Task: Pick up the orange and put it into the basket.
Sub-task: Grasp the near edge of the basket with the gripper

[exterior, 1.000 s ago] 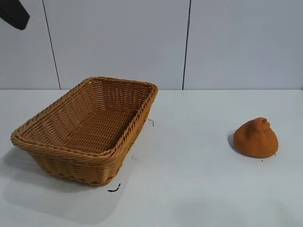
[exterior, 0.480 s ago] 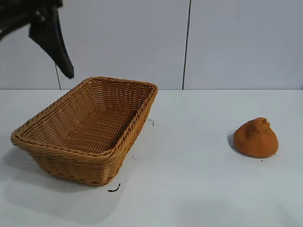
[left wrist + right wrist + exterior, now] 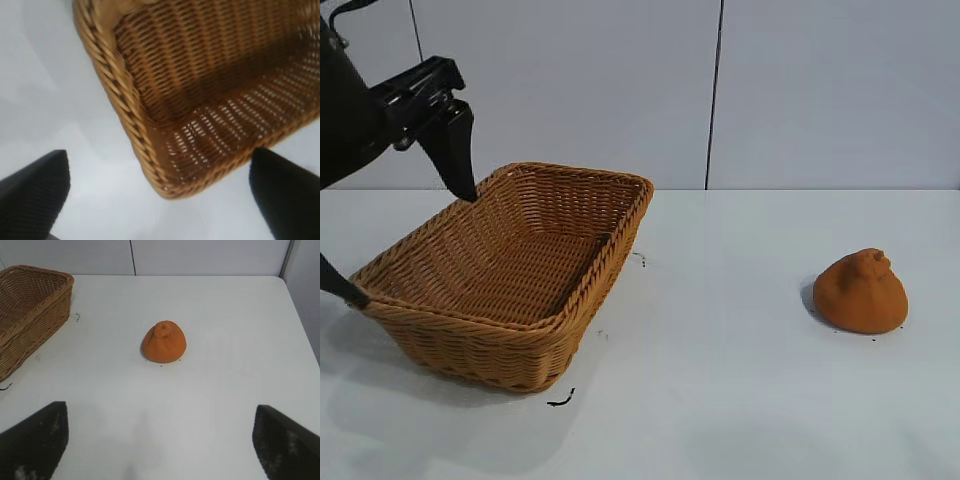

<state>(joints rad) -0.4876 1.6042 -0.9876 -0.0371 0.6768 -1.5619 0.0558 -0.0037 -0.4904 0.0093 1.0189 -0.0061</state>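
The left tool has swung into the exterior view from the upper left corner, where a second ago only a dark tip showed, and has come down over the near-left end of the basket; its jaws stand wide apart and hold nothing, one finger by the far-left rim and the other low at the left corner. In its wrist view the two dark fingers flank a corner of the basket with bare counter beside it. That puts the left arm over the container, well apart from the orange, which sits untouched on the white counter far to the right, so by my reading the pick has not begun. The right tool is parked, jaws spread and empty, looking toward the orange from a distance; it seems the nearer arm for the grasp. The orange is a matte, burnt-orange lump with a rounded base tapering to a knobbly top, likely soft-surfaced rather than slick. The basket is tan wicker, rectangular, with a braided rim, sloping ribbed sides and an open-weave floor, much larger than the fruit, so the drop should be forgiving
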